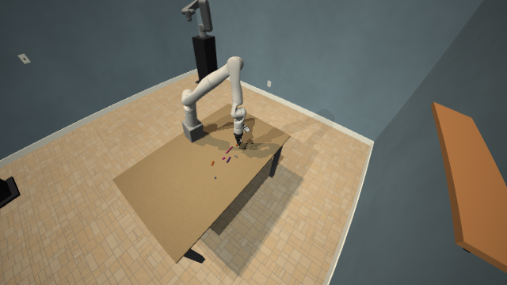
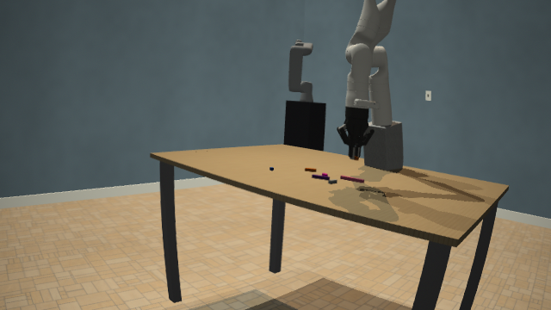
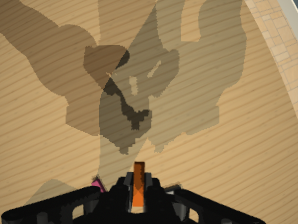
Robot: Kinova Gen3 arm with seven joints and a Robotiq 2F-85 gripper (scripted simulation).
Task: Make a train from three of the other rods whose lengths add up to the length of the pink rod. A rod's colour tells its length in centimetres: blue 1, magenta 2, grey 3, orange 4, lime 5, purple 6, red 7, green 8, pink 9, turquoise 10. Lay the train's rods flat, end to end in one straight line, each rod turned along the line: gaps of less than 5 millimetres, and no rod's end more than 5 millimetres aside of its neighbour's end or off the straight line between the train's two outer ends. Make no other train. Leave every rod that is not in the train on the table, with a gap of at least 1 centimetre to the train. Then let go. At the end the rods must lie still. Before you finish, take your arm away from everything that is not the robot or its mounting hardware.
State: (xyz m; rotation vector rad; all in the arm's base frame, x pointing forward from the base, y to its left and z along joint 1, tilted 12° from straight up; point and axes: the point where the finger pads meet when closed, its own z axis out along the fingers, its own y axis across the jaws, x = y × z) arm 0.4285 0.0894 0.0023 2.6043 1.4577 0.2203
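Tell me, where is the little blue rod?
The blue rod lies alone on the table, on the left in the exterior view, well apart from the cluster; its nearest neighbour is the lying orange rod.

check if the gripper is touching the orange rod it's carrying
Touching. The wrist view shows the gripper shut on the orange rod, fingers pressed against both its sides, with the table well below.
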